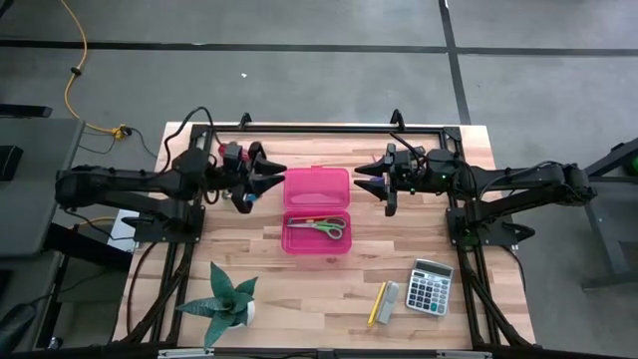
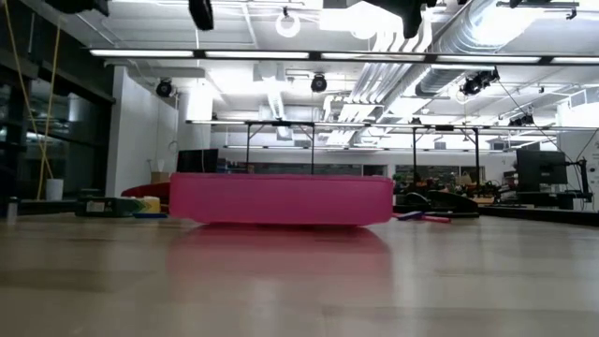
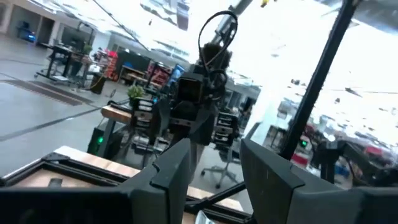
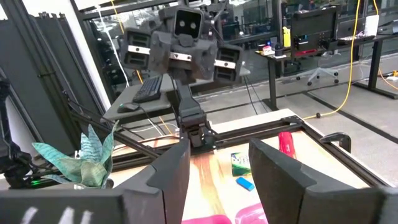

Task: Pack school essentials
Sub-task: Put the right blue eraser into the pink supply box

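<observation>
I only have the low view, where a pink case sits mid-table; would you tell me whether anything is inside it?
Observer: Yes. From above, the pink case lies open, with scissors in one half.
Operator: Thank you. Where are the grippers?
Observer: The left gripper and right gripper hang open on either side of the case, holding nothing.
Operator: Is anything left to pack?
Observer: A yellow pencil, a grey block and a calculator lie close together on the right arm's side, apart from the case.
</observation>
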Controlling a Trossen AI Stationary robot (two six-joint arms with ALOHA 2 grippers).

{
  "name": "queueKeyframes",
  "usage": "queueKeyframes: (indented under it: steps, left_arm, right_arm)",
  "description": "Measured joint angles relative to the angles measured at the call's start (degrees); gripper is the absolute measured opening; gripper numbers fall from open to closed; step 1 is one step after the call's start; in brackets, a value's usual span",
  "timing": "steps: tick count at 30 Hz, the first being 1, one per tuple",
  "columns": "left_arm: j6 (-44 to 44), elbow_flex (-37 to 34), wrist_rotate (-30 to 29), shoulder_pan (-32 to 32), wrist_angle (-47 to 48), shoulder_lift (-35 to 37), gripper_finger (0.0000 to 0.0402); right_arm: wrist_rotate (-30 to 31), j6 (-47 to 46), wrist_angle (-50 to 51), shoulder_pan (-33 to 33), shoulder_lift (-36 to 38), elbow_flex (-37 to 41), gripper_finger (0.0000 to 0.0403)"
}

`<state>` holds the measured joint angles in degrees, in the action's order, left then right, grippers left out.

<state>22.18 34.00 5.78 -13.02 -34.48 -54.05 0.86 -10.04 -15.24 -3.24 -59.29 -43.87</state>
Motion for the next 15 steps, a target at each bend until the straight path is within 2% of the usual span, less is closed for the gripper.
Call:
queueKeyframes:
  steps: [6,15]
  left_arm:
    - [-1.2,-1.2,-4.9,-0.1,-0.1,0.7,0.0129]
    - [-3.3,-1.2,-5.1,-0.1,-0.1,0.7,0.0129]
  right_arm:
    - [0.0,-0.1,0.0,0.0,0.0,0.0,0.0158]
    - [0.0,-1.8,0.0,0.0,0.0,0.0,0.0158]
